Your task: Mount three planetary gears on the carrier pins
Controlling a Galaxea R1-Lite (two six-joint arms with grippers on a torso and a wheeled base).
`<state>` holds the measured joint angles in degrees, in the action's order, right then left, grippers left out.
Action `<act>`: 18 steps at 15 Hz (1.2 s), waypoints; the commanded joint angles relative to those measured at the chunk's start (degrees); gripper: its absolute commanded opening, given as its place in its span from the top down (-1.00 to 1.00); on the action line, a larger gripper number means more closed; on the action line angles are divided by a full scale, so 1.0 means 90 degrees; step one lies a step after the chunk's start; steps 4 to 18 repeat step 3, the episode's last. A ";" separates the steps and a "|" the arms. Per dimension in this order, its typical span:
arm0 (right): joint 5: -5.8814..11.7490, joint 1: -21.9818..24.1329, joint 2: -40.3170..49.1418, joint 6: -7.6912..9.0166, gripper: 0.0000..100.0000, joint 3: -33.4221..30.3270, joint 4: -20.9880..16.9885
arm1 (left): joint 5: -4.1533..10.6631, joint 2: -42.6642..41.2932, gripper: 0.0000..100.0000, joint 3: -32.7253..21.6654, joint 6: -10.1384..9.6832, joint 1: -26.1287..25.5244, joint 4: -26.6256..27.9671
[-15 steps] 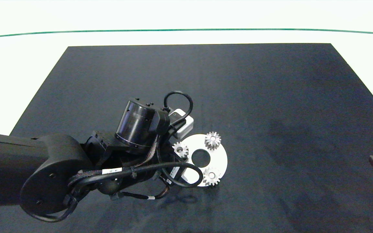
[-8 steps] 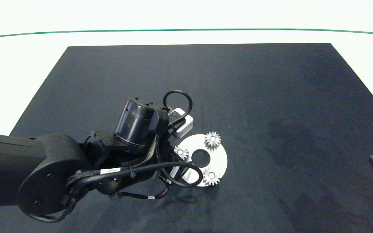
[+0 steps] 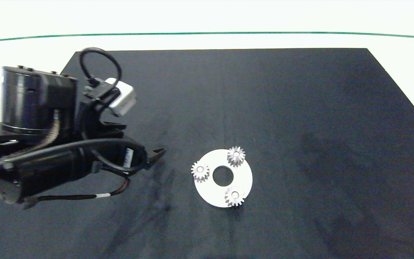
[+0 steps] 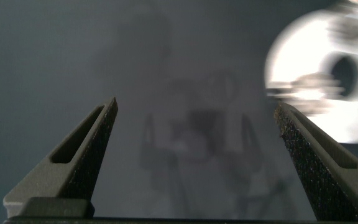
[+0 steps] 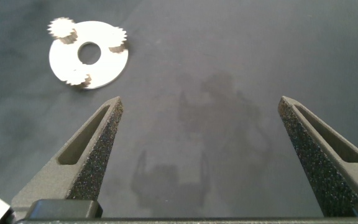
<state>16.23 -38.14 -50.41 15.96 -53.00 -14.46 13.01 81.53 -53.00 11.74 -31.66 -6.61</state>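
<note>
Planetary gears point(image 3: 200, 171) on carrier pins point(image 3: 234, 194)

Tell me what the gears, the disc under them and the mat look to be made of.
Planetary gears: likely metal, silvery with bright glints on the teeth. Disc: flat matte white, plastic or painted metal, unclear. Mat: dark, dull, probably rubber or fabric.

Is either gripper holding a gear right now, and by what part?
No. Left gripper and right gripper are both open and empty; all three gears sit on the disc.
</note>
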 commanded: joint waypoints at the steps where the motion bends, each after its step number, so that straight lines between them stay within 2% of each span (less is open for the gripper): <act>1: 0.0385 0.0918 0.0034 -0.0015 -1.00 0.0255 -0.0015 | 0.0020 -0.1911 -1.00 0.0714 0.0004 0.1496 -0.0086; 2: 0.0531 0.1328 0.0103 0.0004 -1.00 0.0567 -0.0005 | 0.0010 -0.2389 -1.00 0.0811 0.0033 0.1594 -0.0047; 3: 0.0580 0.1699 0.0288 0.0024 -1.00 0.0792 0.0015 | 0.0020 -0.2731 -1.00 0.0880 0.0063 0.1643 0.0041; 18: 0.0580 0.1699 0.0288 0.0024 -1.00 0.0792 0.0015 | 0.0020 -0.2731 -1.00 0.0880 0.0063 0.1643 0.0041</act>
